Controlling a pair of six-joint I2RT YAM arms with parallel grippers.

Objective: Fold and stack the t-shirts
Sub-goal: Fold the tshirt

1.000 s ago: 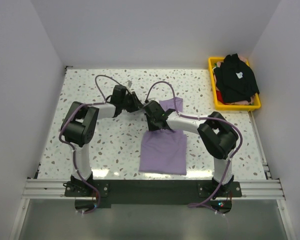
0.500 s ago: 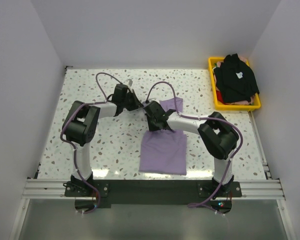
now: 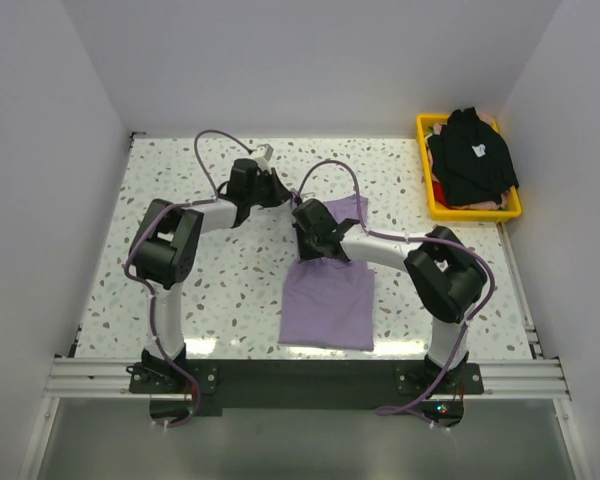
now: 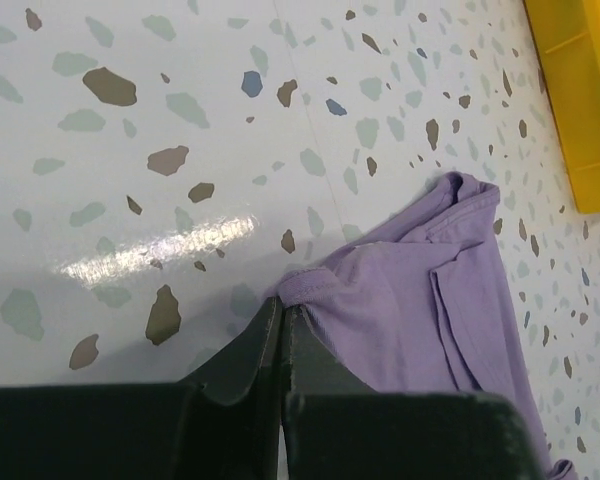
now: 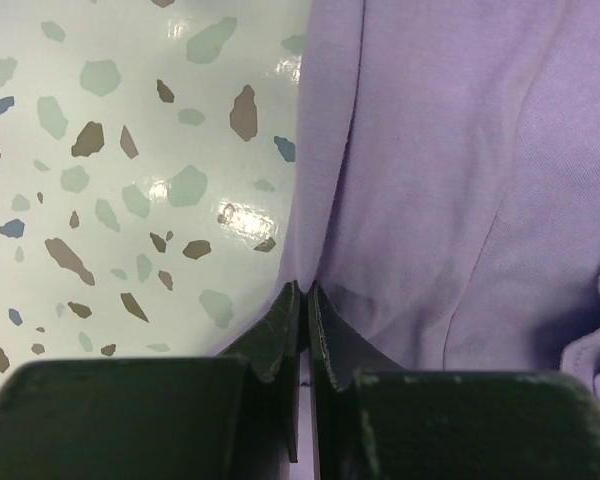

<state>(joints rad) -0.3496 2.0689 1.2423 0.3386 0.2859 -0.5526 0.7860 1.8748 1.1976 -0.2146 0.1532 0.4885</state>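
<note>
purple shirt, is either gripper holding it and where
Both. The left gripper pinches a bunched corner of the lavender shirt; the right gripper pinches its side edge.

The lavender t-shirt (image 3: 328,305) lies spread — the black t-shirt (image 3: 470,155) heaped in the basket (image 3: 475,213).

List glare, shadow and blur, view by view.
Left wrist: a glare streak on the table; the left claw is dark and soft-edged. Right wrist: smaller glare patches beside the lavender t-shirt; the right claw is soft too. Top external: two glare patches along the table's front edge, sharp.
</note>
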